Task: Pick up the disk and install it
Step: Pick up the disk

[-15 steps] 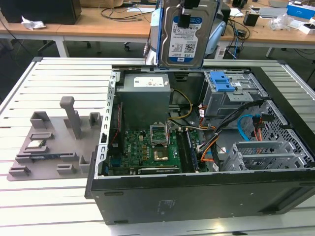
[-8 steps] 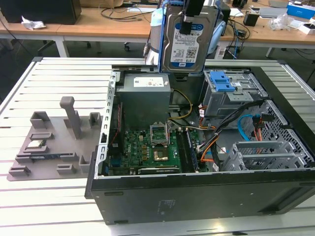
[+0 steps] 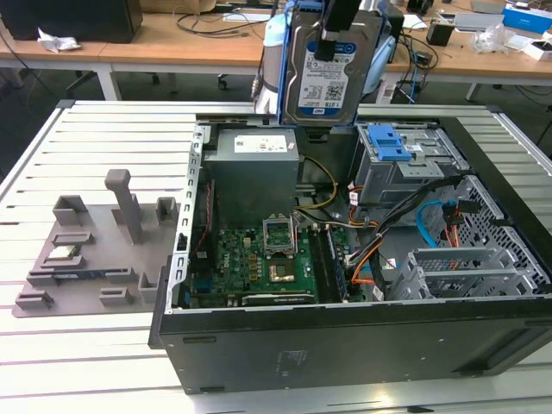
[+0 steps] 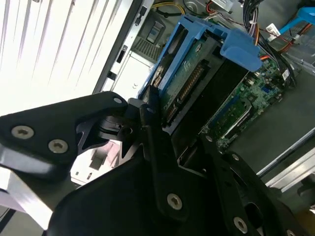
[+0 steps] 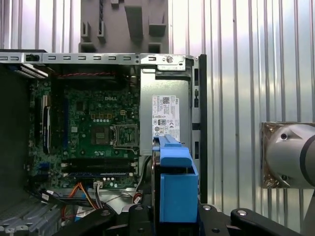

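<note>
The disk, a silver hard drive with a blue-and-white label in a bright blue bracket, hangs upright above the back of the open computer case. My gripper is shut on its top edge. The second wrist view shows the black fingers clamped on the disk from both sides. In the first wrist view the disk's blue bracket sits edge-on between the gripper parts, over the grey power supply.
Inside the case lie the motherboard, orange and black cables and a drive cage with a blue latch. A grey fixture plate with a small silver chip lies at the exterior view's left on the slatted table.
</note>
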